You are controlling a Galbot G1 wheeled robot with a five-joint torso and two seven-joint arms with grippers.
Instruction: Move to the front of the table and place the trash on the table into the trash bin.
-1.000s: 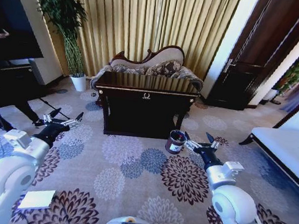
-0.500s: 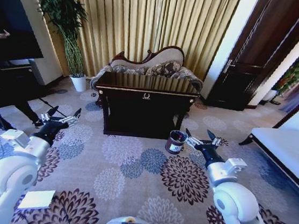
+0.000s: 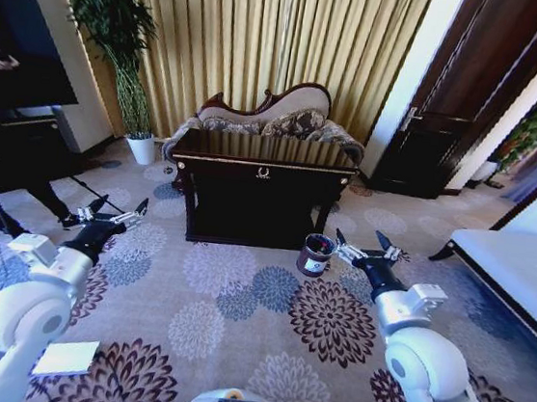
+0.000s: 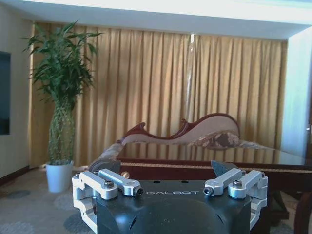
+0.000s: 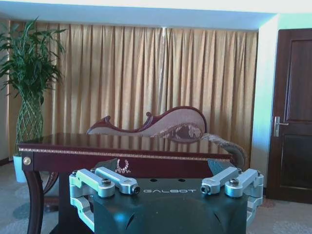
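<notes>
The dark brown table (image 3: 262,172) with its gold ornament stands ahead across the carpet, and its glossy top (image 5: 122,144) lies edge-on in the right wrist view. I cannot make out the trash on that top from here. The small dark trash bin (image 3: 316,253) sits on the floor by the table's front right leg. My right gripper (image 3: 368,247) hovers open just right of the bin, above the floor. My left gripper (image 3: 112,214) is held out, open, over the carpet well left of the table. Both grippers are empty.
A carved sofa (image 3: 278,113) stands behind the table against the curtains. A plant in a white pot (image 3: 142,148) is at the back left beside a dark TV stand (image 3: 11,157). A pale bench (image 3: 518,268) lines the right side. Open carpet lies between me and the table.
My right gripper has lifted slightly beside the bin. The left gripper has barely shifted. The room's view has not moved.
</notes>
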